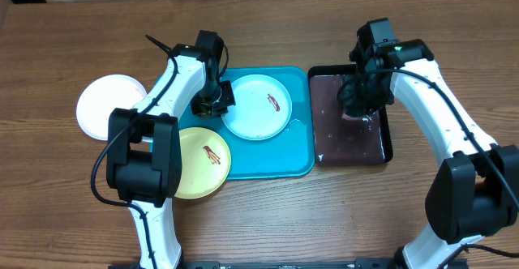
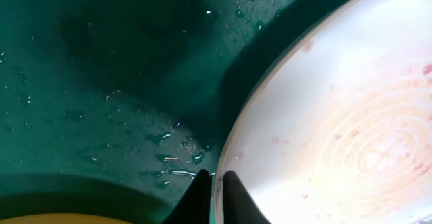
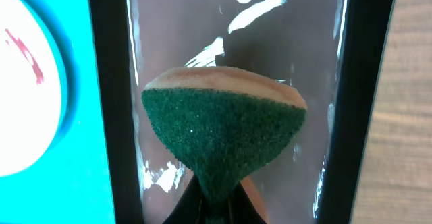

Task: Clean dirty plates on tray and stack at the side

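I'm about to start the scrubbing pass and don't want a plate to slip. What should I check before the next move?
1. Left gripper clamps the rim of the mint-cyan plate: ok.
2. Right gripper holds the sponge, green scouring side towards the wrist camera: ok.
3. Sponge over the plate: not ok; it hangs over the black tray.
4. Sponge wetted: cannot tell; the black tray holds liquid.
5. Brown smear faces up, uncovered: ok.
6. Plate lies on the turquoise tray: ok.
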Controlling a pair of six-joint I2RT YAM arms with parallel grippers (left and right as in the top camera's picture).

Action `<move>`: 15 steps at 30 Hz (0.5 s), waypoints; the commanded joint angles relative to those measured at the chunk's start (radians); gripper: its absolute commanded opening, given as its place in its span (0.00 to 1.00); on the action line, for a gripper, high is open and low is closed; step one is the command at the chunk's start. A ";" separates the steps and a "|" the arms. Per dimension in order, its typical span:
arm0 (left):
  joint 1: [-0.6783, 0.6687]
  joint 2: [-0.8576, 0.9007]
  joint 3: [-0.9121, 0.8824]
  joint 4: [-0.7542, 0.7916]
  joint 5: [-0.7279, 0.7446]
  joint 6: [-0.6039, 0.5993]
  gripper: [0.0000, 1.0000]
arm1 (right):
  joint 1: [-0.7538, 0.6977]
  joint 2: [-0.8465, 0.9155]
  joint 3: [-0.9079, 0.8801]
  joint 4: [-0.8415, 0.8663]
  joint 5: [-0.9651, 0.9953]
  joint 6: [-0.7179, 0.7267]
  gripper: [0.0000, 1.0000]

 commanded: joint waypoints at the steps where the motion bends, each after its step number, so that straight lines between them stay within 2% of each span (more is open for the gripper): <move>1: -0.010 -0.001 -0.011 0.003 -0.006 -0.002 0.05 | 0.023 -0.002 -0.076 0.067 0.014 -0.003 0.04; 6: -0.021 -0.001 -0.011 -0.002 -0.010 0.006 0.04 | 0.029 -0.004 -0.095 0.114 0.040 -0.004 0.04; 8: -0.024 -0.001 -0.011 -0.002 -0.010 0.006 0.05 | 0.028 -0.007 -0.061 0.097 0.066 -0.004 0.04; 10: -0.027 -0.001 -0.011 -0.003 -0.010 0.006 0.12 | 0.028 -0.008 -0.012 0.064 0.084 -0.005 0.04; 15: -0.032 0.000 -0.011 -0.001 -0.011 0.006 0.11 | 0.029 -0.008 0.102 -0.014 0.087 -0.004 0.04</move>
